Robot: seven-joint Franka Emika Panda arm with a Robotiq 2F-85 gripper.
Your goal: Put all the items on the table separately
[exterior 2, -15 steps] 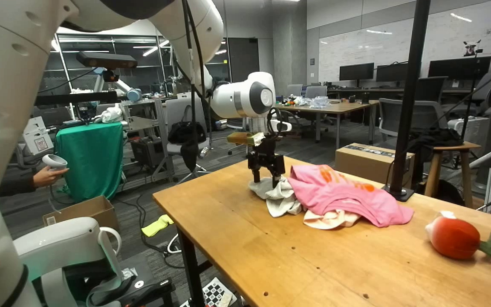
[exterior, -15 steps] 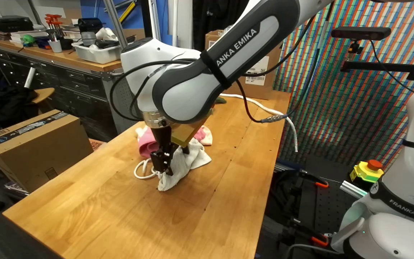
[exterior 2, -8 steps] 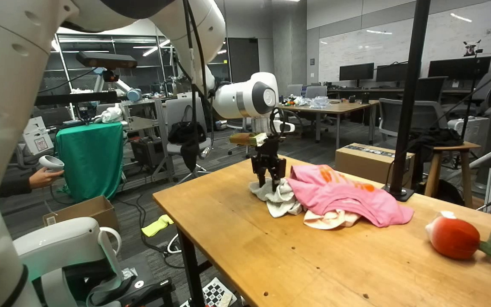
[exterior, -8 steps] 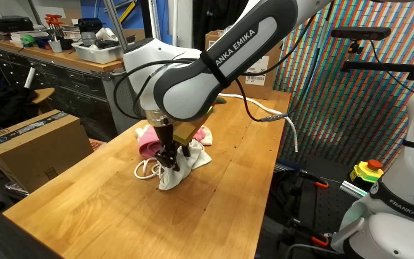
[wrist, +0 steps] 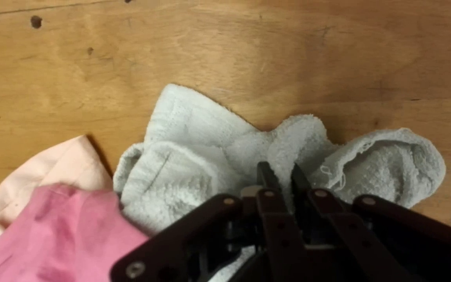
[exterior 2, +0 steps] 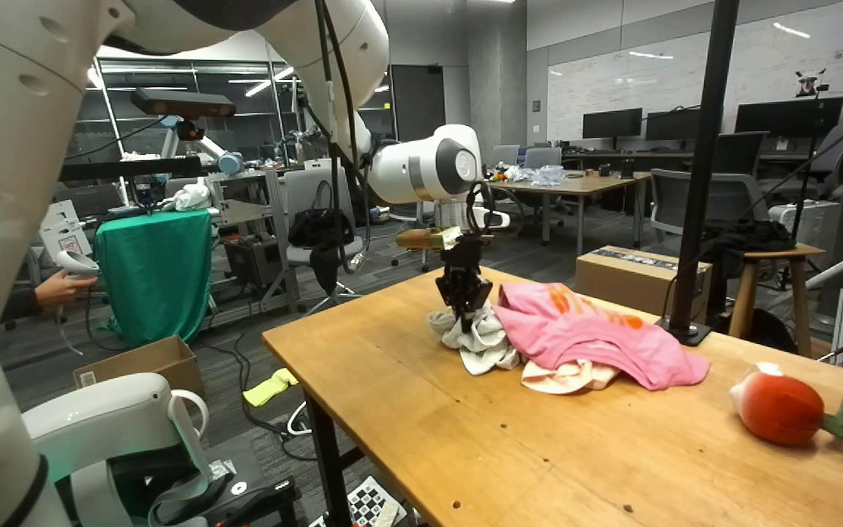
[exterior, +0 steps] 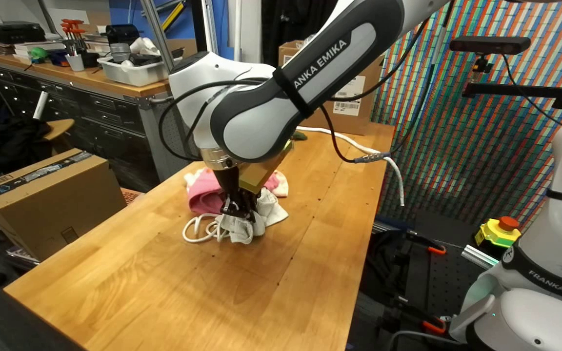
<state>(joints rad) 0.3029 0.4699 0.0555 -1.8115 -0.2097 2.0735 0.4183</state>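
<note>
Well in from both long edges of the tabletop [exterior: 251, 292], the white cloth [wrist: 217, 152] lies crumpled, seeming to touch the pink cloth [wrist: 73, 231] beside it. The end effector [wrist: 280, 168] is grasping it: a narrow fold stands pinched between the fingertips [wrist: 265, 174]. The nubby fabric, with loose threads at one rim, looks like terry; it should be light, limp and hard to damage, with enough texture not to slip. That raised fold seems a fair hold, though the ends will probably droop and drag, so a deeper bunch would be surer. The thin white rope [exterior: 198, 240] loops out from the white cloth's edge; whether it runs beneath cannot be told, and it may snag on lifting.

The robot arm [exterior: 261, 131] reads “ANKA EMIKA” in an exterior view, the start cut off by a black strap [exterior: 291, 92]; a dark band [exterior: 554, 280] low on the robot says “FRANKA EMIKA”. Behind, a cardboard box [exterior: 354, 124] carries a white label [exterior: 348, 105] too small to read. Orange print [exterior 2: 566, 298] on the pink cloth is unreadable too.
</note>
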